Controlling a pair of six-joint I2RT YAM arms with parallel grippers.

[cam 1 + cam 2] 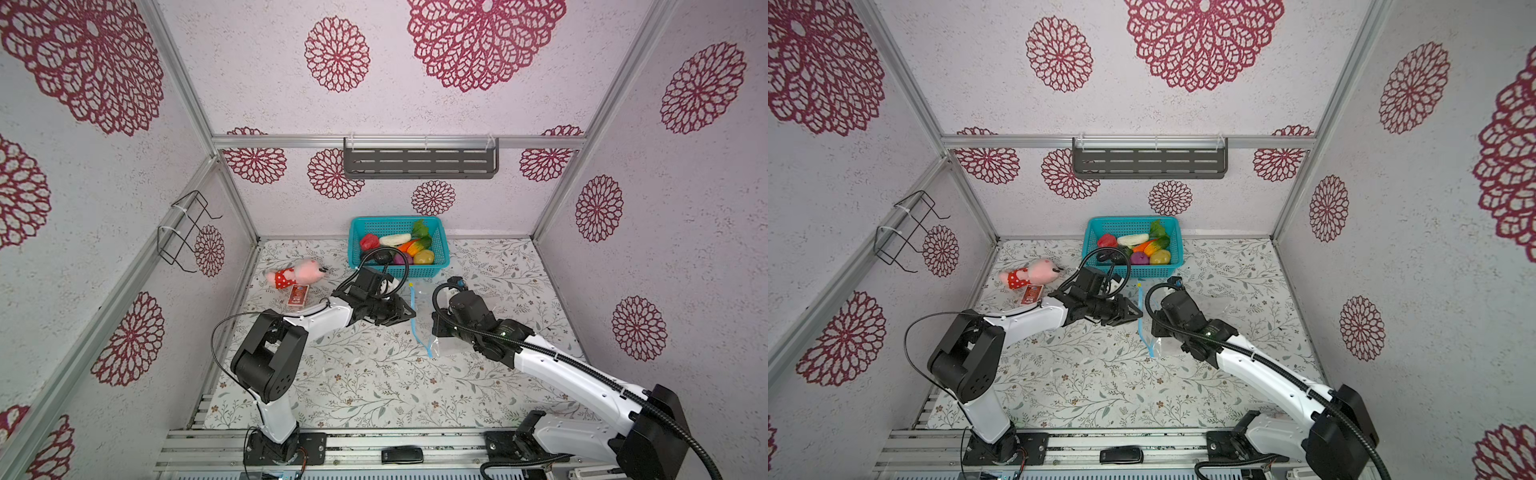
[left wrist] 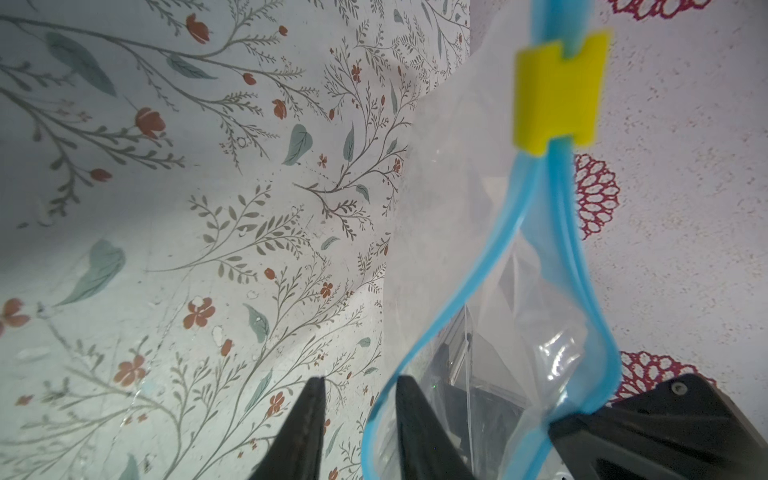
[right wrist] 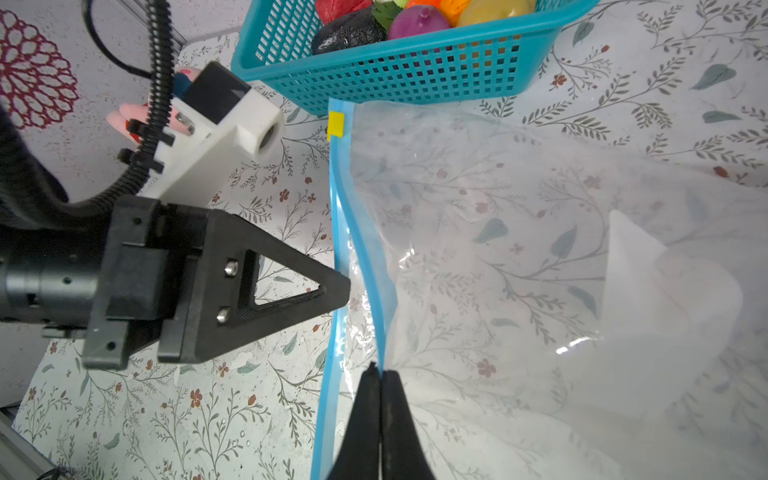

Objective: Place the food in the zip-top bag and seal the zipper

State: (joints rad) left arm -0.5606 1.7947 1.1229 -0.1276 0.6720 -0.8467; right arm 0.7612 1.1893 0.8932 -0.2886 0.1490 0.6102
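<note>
Two lips of zipper (image 3: 340, 208) gape on clear zip-top bag (image 3: 519, 257), lying mid-table just in front of teal mesh basket (image 1: 399, 272). Yellow slider (image 3: 336, 124) sits at basket end. R gripper (image 3: 379, 370) pinched tight on upper lip. L gripper (image 2: 360, 380) fingers apart, other lip betw. them. Toy veg (image 1: 399, 249) all in basket.

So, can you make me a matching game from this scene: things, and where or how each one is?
Things:
1 toy vegetables
2 plush toy
3 yellow slider
4 right pincer

Place or state:
A shut on the blue zipper strip
B in the teal basket
C beside a red packet
D at the zipper's end nearest the basket

Pairs: 1-B, 2-C, 3-D, 4-A
</note>
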